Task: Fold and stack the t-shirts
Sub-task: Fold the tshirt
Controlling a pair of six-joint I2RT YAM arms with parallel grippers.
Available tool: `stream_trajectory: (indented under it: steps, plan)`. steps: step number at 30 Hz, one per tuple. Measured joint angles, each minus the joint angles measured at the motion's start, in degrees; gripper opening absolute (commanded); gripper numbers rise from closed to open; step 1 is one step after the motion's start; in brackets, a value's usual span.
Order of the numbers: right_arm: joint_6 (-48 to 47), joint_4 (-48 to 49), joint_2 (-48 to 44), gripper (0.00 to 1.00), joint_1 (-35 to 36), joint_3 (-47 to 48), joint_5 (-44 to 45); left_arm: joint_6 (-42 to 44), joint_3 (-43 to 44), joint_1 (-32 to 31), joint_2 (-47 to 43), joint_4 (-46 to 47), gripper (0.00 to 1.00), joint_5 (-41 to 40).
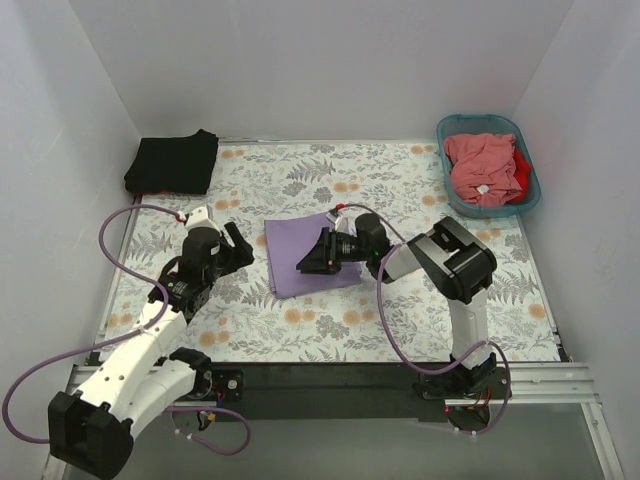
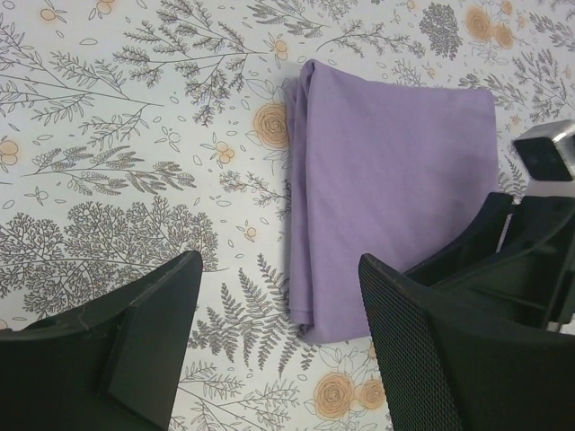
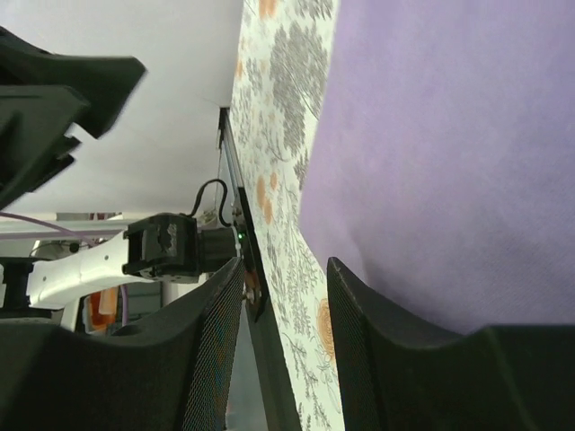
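The lavender-purple t-shirt (image 1: 290,255) lies folded into a rectangle on the floral table, and it also shows in the left wrist view (image 2: 386,171) and the right wrist view (image 3: 449,162). My right gripper (image 1: 312,256) sits low over its right half, turned sideways, jaws open with nothing between them (image 3: 283,350). My left gripper (image 1: 240,248) is open and empty (image 2: 278,350) just left of the shirt's near-left corner. A folded black t-shirt (image 1: 172,162) lies at the back left. A salmon-pink t-shirt (image 1: 478,165) and a red one (image 1: 521,166) lie crumpled in the basket.
A teal plastic basket (image 1: 490,211) stands at the back right corner. White walls close in the floral tablecloth (image 1: 400,300) on three sides. Purple cables loop beside both arms.
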Motion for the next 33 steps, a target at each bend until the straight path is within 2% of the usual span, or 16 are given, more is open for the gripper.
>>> stream_trajectory:
  steps: [5, 12, 14, 16, 20, 25, 33]
  plan:
    - [-1.4, 0.2, -2.6, 0.49, -2.5, 0.0, 0.9, 0.4, 0.0, 0.0, 1.2, 0.3, 0.69, 0.3]
    - [-0.5, 3.0, 3.0, 0.48, -2.9, -1.9, 0.9, 1.1, -0.2, 0.0, 2.5, 1.2, 0.68, 3.1]
    - [-0.7, 3.1, 2.5, 0.48, -3.5, -1.9, 0.7, 1.1, -0.2, 0.0, 3.0, 2.2, 0.66, 4.8]
    - [-1.4, 2.4, 1.8, 0.48, -4.0, -1.9, 0.4, 0.6, -0.2, 0.0, 4.8, 4.1, 0.58, 6.6]
    - [-2.4, 1.2, -0.4, 0.48, -6.6, -1.1, -0.2, -1.9, 0.8, 0.6, 14.0, 9.2, 0.5, 11.1]
    - [-3.1, 0.2, -0.4, 0.48, -11.8, 5.4, -0.9, -5.4, 6.9, 3.8, 28.7, 16.8, 0.4, 17.3]
    - [-2.1, 0.2, 6.3, 0.48, -16.8, 17.1, 0.9, -8.8, 16.5, 9.0, 47.5, 28.1, 0.32, 23.3]
